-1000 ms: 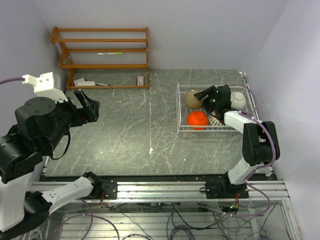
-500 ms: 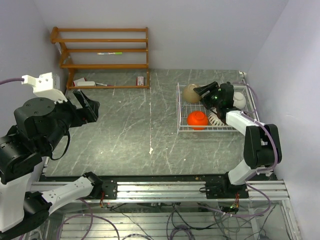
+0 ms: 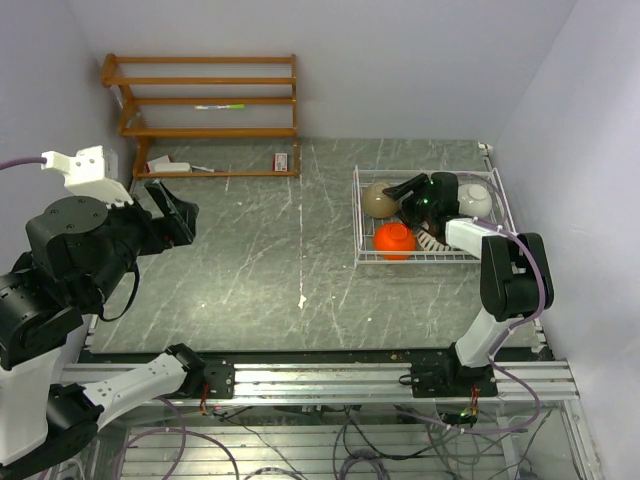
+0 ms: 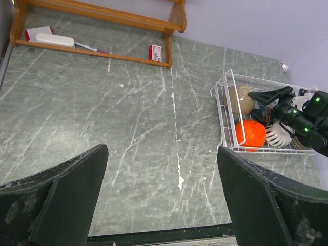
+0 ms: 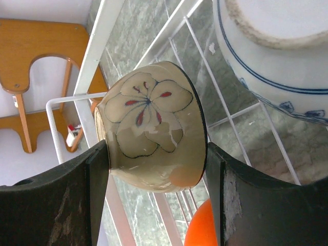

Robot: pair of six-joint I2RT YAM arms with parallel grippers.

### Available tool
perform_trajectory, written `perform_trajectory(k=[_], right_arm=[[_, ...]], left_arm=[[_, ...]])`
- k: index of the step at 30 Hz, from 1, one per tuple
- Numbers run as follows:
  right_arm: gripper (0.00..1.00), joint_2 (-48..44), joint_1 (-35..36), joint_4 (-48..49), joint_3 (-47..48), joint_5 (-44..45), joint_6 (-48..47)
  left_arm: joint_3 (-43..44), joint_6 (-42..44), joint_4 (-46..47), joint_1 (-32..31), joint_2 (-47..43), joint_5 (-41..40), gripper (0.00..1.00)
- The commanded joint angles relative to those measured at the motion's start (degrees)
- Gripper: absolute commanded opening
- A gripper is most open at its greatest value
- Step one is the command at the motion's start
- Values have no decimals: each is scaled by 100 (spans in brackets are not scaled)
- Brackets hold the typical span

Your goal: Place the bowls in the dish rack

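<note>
Left end effector [image 4: 163, 151] open, empty, over worktop [image 3: 260, 260], well apart from dish rack [image 3: 357, 215]. Tan bowl [image 3: 378, 200] is in the rack's far-left corner, apparently on its side, gripped between the fingers of right end effector [image 5: 156, 148]. Orange-red bowl [image 3: 396, 238] just nearer, white bowl [image 3: 476, 200] further right. Looks like the placing step. Lower until the bowl rests on the wires, release gently, and lift straight up, avoiding the rim and neighbours.

- Blue-and-white bowl [image 5: 266, 51]: cut off at the top and right edges of the right wrist view.
- Orange bowl [image 5: 197, 233]: only a sliver there, at the bottom edge.
</note>
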Motion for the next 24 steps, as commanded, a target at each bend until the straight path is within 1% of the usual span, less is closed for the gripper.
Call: perform_trajectory(k=[1,7,8,9,11,13,14,15,24], right_arm=[[17,48,-26,-45,358,-43,-33],[50,94,-31,-918,877,122,-287],[60,85,-27,-1025,932,146,-322],[67,87,-30,-1149,1003,172,-377],[72,127,-26,-1413,1201,181,-524],[80,147,-25,-1702,1378,208,-648],[91,152,-26,-1815,1427,222,-699],[99,156,-30,-1897,1472,225,-749],[100,-30,-28,-2622,1701,334,-1059]], left_arm=[[43,9,1,-32,-11,-87,99],[12,22,51,-32,-15,-96,99],[4,26,66,-36,-15,-96,99],[-12,24,83,-34,-16,-92,99],[-43,23,105,-35,-21,-68,99],[-64,18,130,-33,-17,-32,99],[-75,18,133,-39,-20,-20,99],[-94,14,141,-40,-23,-5,99],[-183,-69,138,-40,-144,12,99]])
